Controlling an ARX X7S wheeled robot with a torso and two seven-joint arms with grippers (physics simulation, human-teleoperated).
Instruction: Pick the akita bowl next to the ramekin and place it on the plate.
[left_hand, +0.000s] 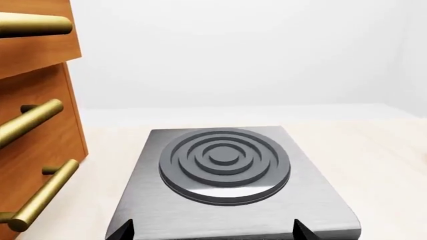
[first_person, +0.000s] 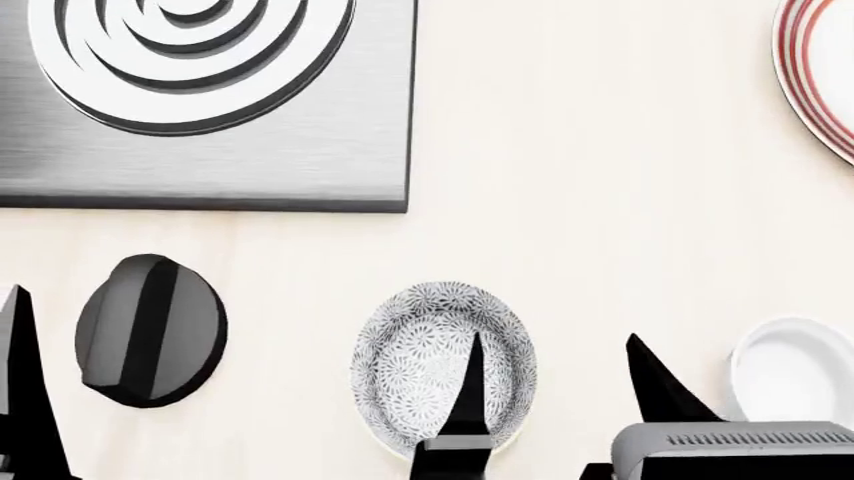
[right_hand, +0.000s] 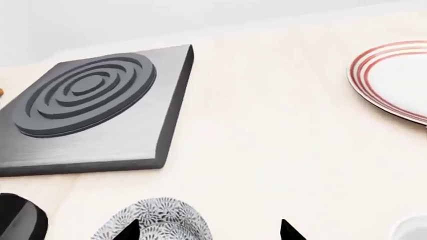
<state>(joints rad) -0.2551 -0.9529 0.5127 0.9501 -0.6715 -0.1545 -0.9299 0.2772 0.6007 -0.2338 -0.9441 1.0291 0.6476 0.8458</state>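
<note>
Item one, as we log it: the small deep round akita bowl (first_person: 434, 365), white with a dense grey-black floral speckle inside and out. It sits upright on the pale cream worktop (first_person: 601, 200), mouth facing up. Being round, it has no long axis that we can name; in the head view its rim reads as a slight oval. It lies near the front edge of that view, between the black round knob (first_person: 150, 330) on its left and the small plain glossy white ramekin (first_person: 798, 370) on its right, apart from both.

Item two: the right tool (first_person: 561, 385). We see its two dark fingers spread wide, one fingertip (first_person: 470, 390) over the bowl's interior, the other beside the bowl towards the ramekin. Whether either touches the bowl we cannot tell.

Item three: the round shallow white plate with red concentric stripes (first_person: 825, 80), cut by the far right corner, well apart from the bowl.

Item four: the brushed grey metal hob with a dark ringed burner (first_person: 200, 100), far left.

Item five: the left tool (left_hand: 212, 231), fingertips set wide, facing the hob beside a wooden drawer front with brass handles (left_hand: 33, 125).
</note>
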